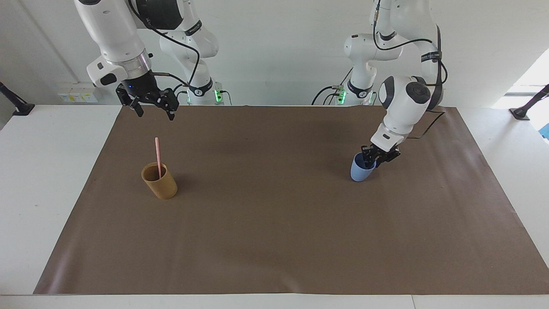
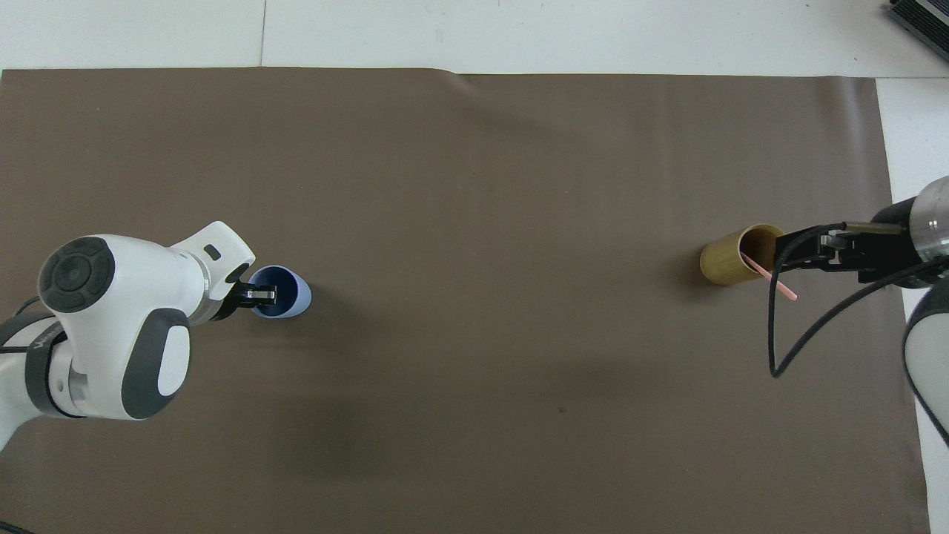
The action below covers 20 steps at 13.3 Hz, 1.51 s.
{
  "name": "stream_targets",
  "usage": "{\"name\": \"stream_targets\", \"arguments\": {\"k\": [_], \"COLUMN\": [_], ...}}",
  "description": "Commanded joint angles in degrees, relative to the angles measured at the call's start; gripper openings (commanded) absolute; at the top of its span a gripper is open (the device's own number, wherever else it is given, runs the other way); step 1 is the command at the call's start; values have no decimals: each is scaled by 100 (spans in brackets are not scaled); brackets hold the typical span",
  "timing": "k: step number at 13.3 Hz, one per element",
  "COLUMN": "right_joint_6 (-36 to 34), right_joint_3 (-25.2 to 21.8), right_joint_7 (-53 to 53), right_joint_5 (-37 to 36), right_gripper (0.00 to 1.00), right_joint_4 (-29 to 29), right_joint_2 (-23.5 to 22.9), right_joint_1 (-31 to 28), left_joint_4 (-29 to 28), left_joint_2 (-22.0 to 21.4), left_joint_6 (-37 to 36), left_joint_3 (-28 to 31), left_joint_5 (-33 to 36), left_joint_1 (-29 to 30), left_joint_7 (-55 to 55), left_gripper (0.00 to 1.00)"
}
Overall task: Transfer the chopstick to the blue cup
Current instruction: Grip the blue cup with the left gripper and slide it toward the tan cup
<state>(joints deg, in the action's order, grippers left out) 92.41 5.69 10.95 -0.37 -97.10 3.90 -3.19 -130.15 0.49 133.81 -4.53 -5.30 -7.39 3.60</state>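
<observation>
The pale pink chopstick stands leaning in the tan-brown cup toward the right arm's end of the mat; both show in the overhead view, chopstick and cup. My right gripper is open and empty, up in the air above the chopstick's top, apart from it; it also shows in the overhead view. The light-blue cup stands upright toward the left arm's end. My left gripper is down at its rim, one finger inside the cup, closing on the wall.
A brown mat covers most of the white table. Only the two cups stand on it. The arms' bases and cables are at the robots' end of the table.
</observation>
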Motion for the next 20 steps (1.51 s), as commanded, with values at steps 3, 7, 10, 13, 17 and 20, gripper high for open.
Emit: {"name": "stream_targets", "arguments": {"k": [3,7,10,13,17,20], "right_joint_6": [84,76,67,76,93,111], "right_joint_3": [29,29,29,29,20,20], "right_joint_7": [-181,-181,-181,-181,-181,-181], "right_joint_5": [-7,-7,-7,-7,2,2], "right_gripper": [100,100,100,100,100,100], "right_joint_4": [-160,-160,-169,-177,-256,-292], "right_joint_2": [137,146,146,155,199,216], "right_joint_1": [-76,-76,-76,-85,-85,-85], "left_joint_4": [559,2296,3547,3629,3875,3875], "left_joint_2": [-5,397,960,1023,1743,2024], "left_joint_6": [-205,-1775,-2666,-2624,-2010,-1729], "left_joint_3": [110,32,31,22,5,13], "left_joint_5": [2,766,952,829,759,346], "left_joint_1": [-193,-297,-990,-1562,-2257,-2669], "left_joint_7": [9,560,1325,1967,3058,3251], "left_gripper": [0,0,0,0,0,0]}}
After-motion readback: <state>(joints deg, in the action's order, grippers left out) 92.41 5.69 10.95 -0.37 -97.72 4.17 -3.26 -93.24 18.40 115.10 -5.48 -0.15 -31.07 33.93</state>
